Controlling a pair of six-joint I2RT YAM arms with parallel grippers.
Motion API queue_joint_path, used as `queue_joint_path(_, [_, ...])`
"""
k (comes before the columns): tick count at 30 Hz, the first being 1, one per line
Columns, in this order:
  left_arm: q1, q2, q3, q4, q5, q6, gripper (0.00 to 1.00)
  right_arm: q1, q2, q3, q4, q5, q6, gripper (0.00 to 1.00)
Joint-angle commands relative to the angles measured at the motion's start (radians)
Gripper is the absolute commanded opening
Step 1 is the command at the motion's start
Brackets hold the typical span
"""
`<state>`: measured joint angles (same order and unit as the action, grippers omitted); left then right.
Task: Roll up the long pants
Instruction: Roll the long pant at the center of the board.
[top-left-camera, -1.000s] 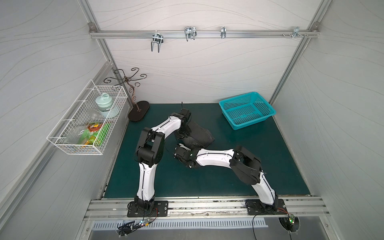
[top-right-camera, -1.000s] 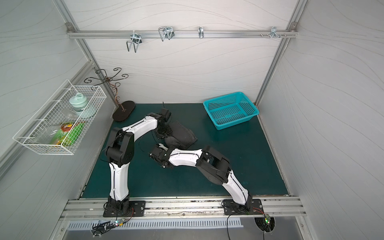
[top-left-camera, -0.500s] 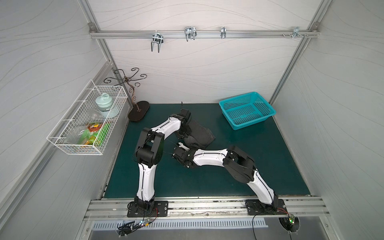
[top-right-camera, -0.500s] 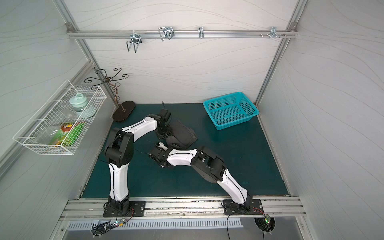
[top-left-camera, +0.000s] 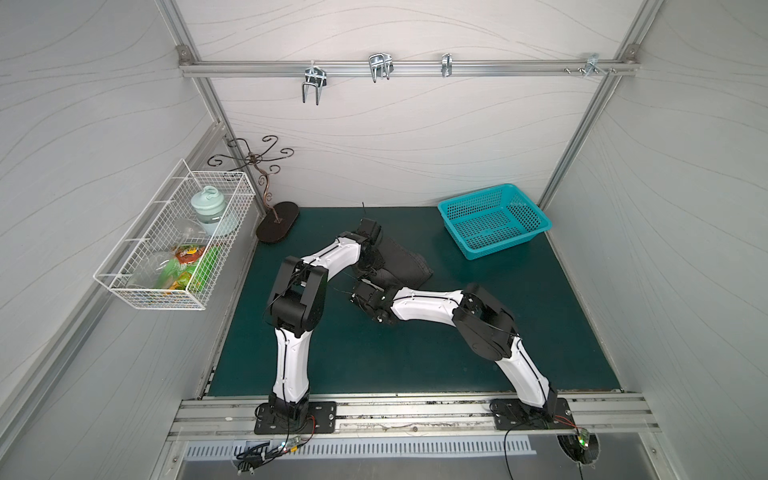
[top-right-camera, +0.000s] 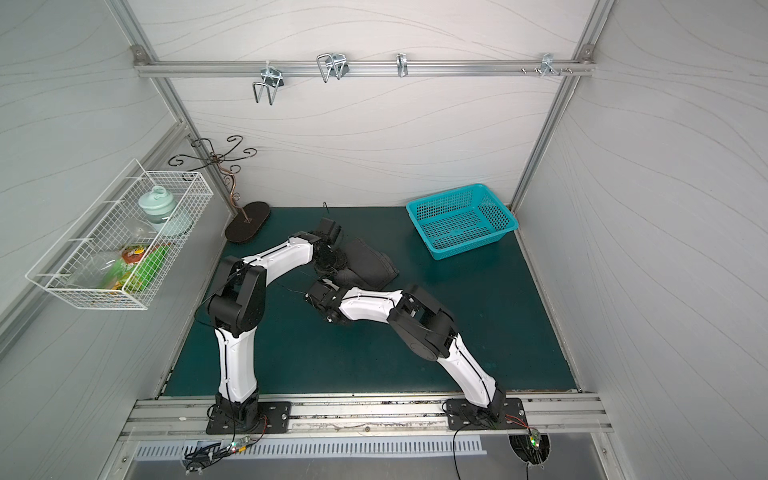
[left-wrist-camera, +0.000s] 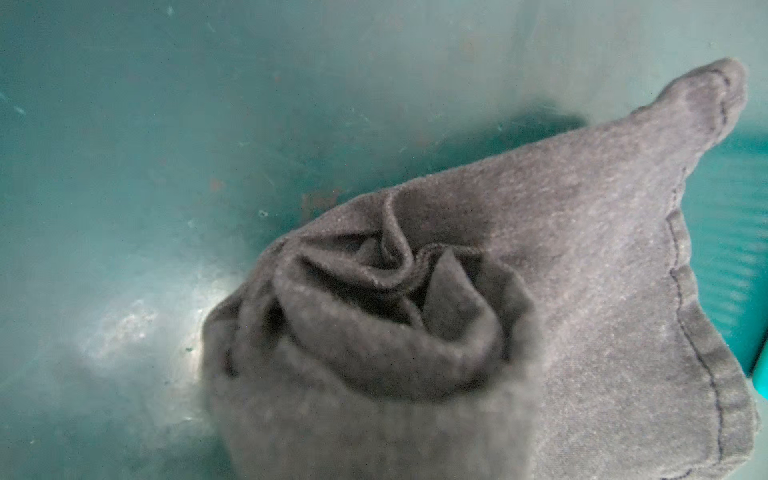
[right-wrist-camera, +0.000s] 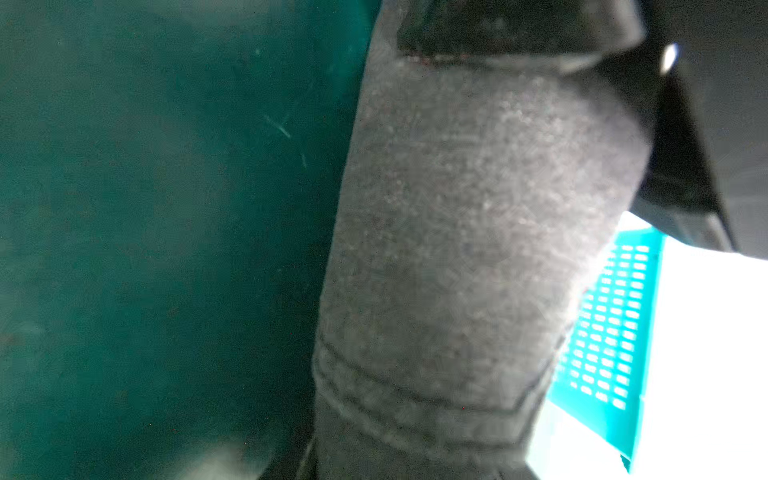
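**A:** Where are the long pants (top-left-camera: 401, 259)?

**B:** Near the middle of both top views (top-right-camera: 370, 264), as a dark grey bundle on the green mat (top-left-camera: 415, 357). They lie well apart from the teal basket (top-left-camera: 503, 246) at the mat's upper right. The left wrist view shows them (left-wrist-camera: 498, 311) wound into a roll with the spiral end facing the camera. A loose stitched hem reaches toward that frame's upper right.

**A:** And the grippers?

**B:** The left gripper (top-left-camera: 369, 266) is down at the bundle's left end, and the right gripper (top-left-camera: 365, 293) is just below it in the frame. Both sit close against the cloth. The right one stands partly open. I cannot tell how wide the left one stands, or whether either has hold of the fabric.

**A:** What blocks the view?

**B:** In the top views the black wrist of the left arm (top-left-camera: 332, 255) covers the bundle's left edge. The white forearm of the right arm (top-left-camera: 428, 303) crosses just under its lower edge. The right wrist view is filled by the roll (right-wrist-camera: 478, 228), close and blurred. A black part lies across the top of that frame, and the basket's mesh (right-wrist-camera: 611, 324) shows behind at lower right.

**A:** Anything else around?

**B:** A white wire basket (top-left-camera: 158, 305) hangs on the left wall, holding a pale green jar (top-left-camera: 208, 208) and snack packets (top-left-camera: 189, 266). A scrolled metal stand (top-left-camera: 276, 224) sits at the mat's upper left corner. Above, a rail (top-left-camera: 498, 65) carries metal hooks (top-left-camera: 380, 70).
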<state>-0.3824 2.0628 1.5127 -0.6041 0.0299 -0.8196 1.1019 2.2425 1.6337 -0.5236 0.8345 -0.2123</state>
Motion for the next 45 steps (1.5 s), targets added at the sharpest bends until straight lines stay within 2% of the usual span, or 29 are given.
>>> queue_joint_path(1, [-0.018, 0.023, -0.085, -0.210, -0.035, 0.085, 0.44, -0.069, 0.038, -0.013, -0.103, -0.249, -0.005, 0.09])
queue_joint_path(3, [-0.017, -0.023, -0.095, -0.190, -0.077, 0.109, 0.58, -0.075, 0.042, -0.011, -0.121, -0.289, -0.007, 0.08])
queue_joint_path(4, [-0.018, -0.042, -0.094, -0.182, -0.093, 0.120, 0.61, -0.077, 0.043, -0.011, -0.126, -0.305, -0.008, 0.08])
queue_joint_path(11, [-0.016, -0.119, -0.037, -0.168, -0.267, 0.217, 0.74, -0.077, 0.064, 0.000, -0.165, -0.361, -0.006, 0.08])
queue_joint_path(13, [-0.015, -0.121, -0.001, -0.187, -0.322, 0.232, 0.79, -0.078, 0.068, -0.003, -0.171, -0.365, -0.005, 0.08])
queue_joint_path(17, [0.000, -0.104, 0.072, -0.212, -0.395, 0.259, 0.83, -0.077, 0.072, -0.010, -0.180, -0.369, -0.007, 0.08])
queue_joint_path(24, [0.031, -0.064, 0.183, -0.229, -0.475, 0.299, 0.84, -0.068, 0.077, -0.013, -0.197, -0.380, -0.003, 0.08])
queue_joint_path(29, [0.048, -0.107, 0.201, -0.235, -0.563, 0.297, 0.84, -0.067, 0.078, -0.015, -0.212, -0.433, -0.001, 0.08])
queue_joint_path(36, [0.060, -0.245, 0.131, -0.232, -0.594, 0.279, 0.84, -0.078, 0.065, -0.020, -0.229, -0.603, -0.004, 0.07])
queue_joint_path(41, [0.060, -0.348, 0.046, -0.252, -0.594, 0.234, 0.84, -0.120, 0.065, 0.005, -0.280, -0.778, 0.029, 0.07])
queue_joint_path(45, [0.060, -0.407, -0.021, -0.261, -0.600, 0.210, 0.85, -0.146, 0.068, 0.016, -0.294, -0.819, 0.040, 0.07])
